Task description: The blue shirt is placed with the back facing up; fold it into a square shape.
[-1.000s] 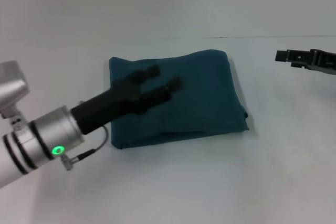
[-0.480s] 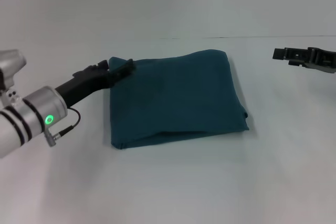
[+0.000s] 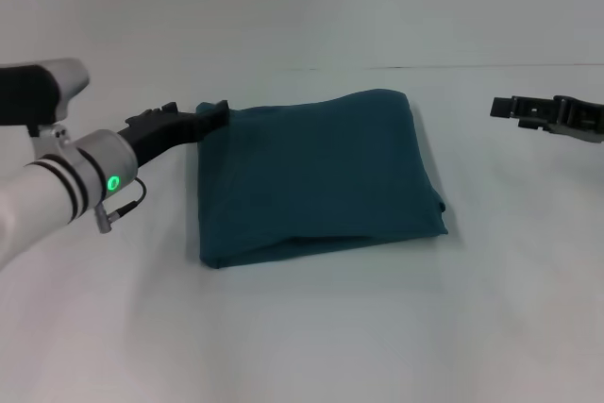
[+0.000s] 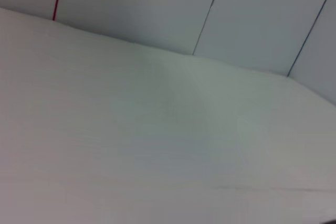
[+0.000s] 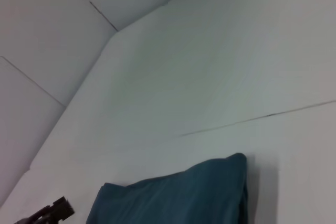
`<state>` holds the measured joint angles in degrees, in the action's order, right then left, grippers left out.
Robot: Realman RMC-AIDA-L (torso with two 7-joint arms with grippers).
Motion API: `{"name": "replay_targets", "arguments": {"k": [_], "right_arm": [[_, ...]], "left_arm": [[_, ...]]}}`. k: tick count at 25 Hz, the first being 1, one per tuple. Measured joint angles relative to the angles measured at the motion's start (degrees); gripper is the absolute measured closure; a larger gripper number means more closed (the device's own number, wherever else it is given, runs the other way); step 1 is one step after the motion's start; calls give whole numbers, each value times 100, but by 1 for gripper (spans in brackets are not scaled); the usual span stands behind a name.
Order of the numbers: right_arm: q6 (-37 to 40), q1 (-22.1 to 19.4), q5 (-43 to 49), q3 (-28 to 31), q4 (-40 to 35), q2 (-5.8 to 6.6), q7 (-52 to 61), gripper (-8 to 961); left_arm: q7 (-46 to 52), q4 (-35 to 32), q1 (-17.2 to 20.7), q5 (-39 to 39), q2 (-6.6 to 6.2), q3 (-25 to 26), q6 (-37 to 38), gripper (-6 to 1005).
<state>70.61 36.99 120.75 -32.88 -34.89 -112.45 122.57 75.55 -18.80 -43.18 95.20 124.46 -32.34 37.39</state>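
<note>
The blue shirt (image 3: 316, 176) lies on the white table (image 3: 311, 327), folded into a rough rectangle with its plain side up. It also fills the lower part of the right wrist view (image 5: 178, 198). My left gripper (image 3: 195, 112) is open at the shirt's far left corner, holding nothing. Its dark tip (image 5: 52, 211) shows in the right wrist view. My right gripper (image 3: 510, 108) hovers to the right of the shirt, well apart from it. The left wrist view shows only table and wall.
A thin seam (image 3: 510, 67) runs across the table behind the shirt. Wall panels (image 5: 63, 19) rise behind the table's far edge. Bare tabletop lies in front of the shirt and on both sides of it.
My left gripper has pulled back off the top of the shirt, moving left and away to the far left corner. The right gripper has barely moved. The shirt lies as before.
</note>
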Motion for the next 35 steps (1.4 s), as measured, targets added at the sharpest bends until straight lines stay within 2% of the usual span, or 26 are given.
{"name": "replay_targets", "arguments": {"k": [6, 26, 29, 35], "right_arm": [[14, -58, 1, -30, 0, -14, 16, 209], [30, -209, 1, -29, -21, -97, -5, 209], [32, -217, 1, -15, -22, -102, -6, 209], [32, -228, 1, 12, -9, -110, -51, 209]], "left_arm": [[31, 62, -120, -23, -1, -499, -401, 90], [-37, 210, -199, 25, 8, -537, -432, 93], [-154, 221, -199, 24, 8, -668, -434, 97], [-194, 256, -236, 0, 8, -900, -543, 284]]}}
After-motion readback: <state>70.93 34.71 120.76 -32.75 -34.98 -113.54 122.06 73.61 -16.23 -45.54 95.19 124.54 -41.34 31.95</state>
